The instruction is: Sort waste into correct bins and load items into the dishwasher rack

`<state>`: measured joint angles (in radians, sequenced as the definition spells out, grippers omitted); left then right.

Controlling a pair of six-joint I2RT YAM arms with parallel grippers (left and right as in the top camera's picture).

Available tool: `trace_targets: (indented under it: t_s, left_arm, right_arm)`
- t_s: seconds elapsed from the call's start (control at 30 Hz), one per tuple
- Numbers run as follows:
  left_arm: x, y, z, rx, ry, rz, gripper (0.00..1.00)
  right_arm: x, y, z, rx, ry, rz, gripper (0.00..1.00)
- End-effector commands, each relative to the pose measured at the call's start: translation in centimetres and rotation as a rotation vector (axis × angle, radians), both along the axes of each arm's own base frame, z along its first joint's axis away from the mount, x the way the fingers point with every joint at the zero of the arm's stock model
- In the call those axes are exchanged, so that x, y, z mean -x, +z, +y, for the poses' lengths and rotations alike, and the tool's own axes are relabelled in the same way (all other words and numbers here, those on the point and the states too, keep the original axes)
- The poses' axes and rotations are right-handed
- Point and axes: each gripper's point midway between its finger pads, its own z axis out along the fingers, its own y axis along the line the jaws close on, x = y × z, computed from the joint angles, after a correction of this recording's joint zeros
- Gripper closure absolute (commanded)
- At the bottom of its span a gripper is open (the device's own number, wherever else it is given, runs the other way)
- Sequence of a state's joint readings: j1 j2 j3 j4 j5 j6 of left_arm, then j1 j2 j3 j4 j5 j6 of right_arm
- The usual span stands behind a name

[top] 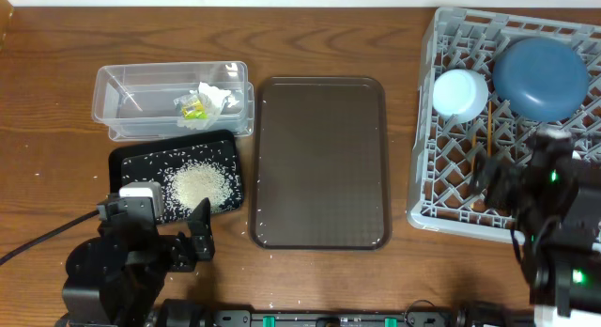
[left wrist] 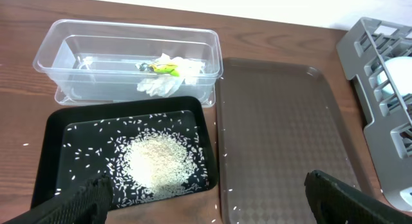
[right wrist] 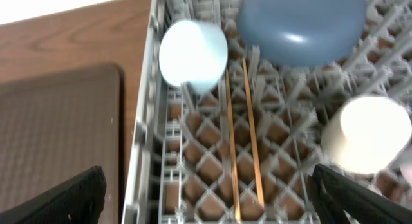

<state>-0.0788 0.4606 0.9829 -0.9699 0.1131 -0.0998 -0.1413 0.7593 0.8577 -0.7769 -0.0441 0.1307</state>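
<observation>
1. Wooden counter [top: 56, 101]. Clear tub [top: 122, 78] stands at the far left. The black tray [top: 131, 163] sits just in front of it, touching or nearly so.
2. The crumpled napkin [left wrist: 161, 82] lies inside the tub, toward its right end. The yellow-green wrapper [left wrist: 161, 67] rests against the napkin's left side. The print on the wrapper is too small to read.
3. Rice [left wrist: 158, 163] is heaped right of centre in the black tray, with loose grains spread over the rest of its floor. A few stray grains lie on the counter around the tray.
4. The brown serving tray [top: 319, 163] is at the middle of the counter, just right of the tub and black tray. A grain or two lies at its near left edge.
5. The grey rack [top: 441, 200] is at the right of the counter.
   - The blue bowl [right wrist: 302, 24] is upside down at the far side.
   - The white cup [right wrist: 192, 53] is beside the bowl, on its left.
   - The chopsticks [right wrist: 243, 140] lie side by side on the lattice, running from the cup and bowl toward the near side.
   - A second white dish [right wrist: 367, 134] sits right of the chopsticks. It is too blurred to tell whether it is a cup or a bowl.
6. The left end effector [left wrist: 209, 201] has its fingers spread wide and grips nothing. It is over the near edge of the black tray.
7. The right end effector [right wrist: 209, 201] is also spread wide and empty, above the near part of the rack.
</observation>
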Motion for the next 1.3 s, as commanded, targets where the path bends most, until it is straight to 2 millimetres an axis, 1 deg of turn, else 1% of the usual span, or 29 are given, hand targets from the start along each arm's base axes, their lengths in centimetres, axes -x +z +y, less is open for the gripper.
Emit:
trace_targets:
  t_s: [0.0,0.1,0.23,0.4,0.67,0.77,0.8,0.87,0.97,1.07,1.13,1.27]
  left_arm:
    - [0.0,-0.5,0.3,-0.022,0.006,0.010,0.02]
    - [0.0,-0.5,0.3,-0.022,0.006,0.010,0.02]
    - [0.0,-0.5,0.3,-0.022,0.006,0.010,0.02]
    - [0.0,-0.5,0.3,-0.022,0.006,0.010,0.02]
    - [0.0,-0.5,0.3,-0.022,0.006,0.010,0.02]
    - [0.0,-0.5,0.3,-0.022,0.006,0.010,0.02]
    - [0.0,-0.5,0.3,-0.022,0.006,0.010,0.02]
    - [0.0,-0.5,0.3,-0.022,0.006,0.010,0.02]
    - [0.0,-0.5,0.3,-0.022,0.006,0.010,0.02]
    - [0.0,-0.5,0.3,-0.022,0.006,0.010,0.02]
    - [0.0,-0.5,0.3,-0.022,0.006,0.010,0.02]
    - [0.0,-0.5,0.3,-0.022,0.006,0.010,0.02]
  right_arm:
    - [2.1,-1.1,-0.2,-0.012,-0.033,0.043,0.01]
    - [4.0,-2.5,0.1,-0.023,-0.033,0.126,0.01]
    - [6.1,-4.3,0.4,-0.038,-0.033,0.237,0.01]
    - [7.7,-5.4,0.7,-0.049,-0.033,0.316,0.01]
    - [7.8,-5.5,0.7,-0.050,-0.034,0.324,0.01]
    - [8.2,-5.6,0.8,-0.052,-0.032,0.334,0.01]
    - [8.1,-5.5,0.8,-0.050,-0.029,0.323,0.01]
    - [7.3,-4.5,0.8,-0.034,-0.016,0.256,0.01]
    - [5.8,-2.3,1.0,0.032,0.043,0.090,0.01]
    - [4.9,-0.9,1.4,0.072,0.073,-0.080,0.01]
    - [4.5,-0.7,1.7,0.085,0.085,-0.193,0.01]
    - [3.9,-1.1,1.9,0.095,0.088,-0.383,0.01]
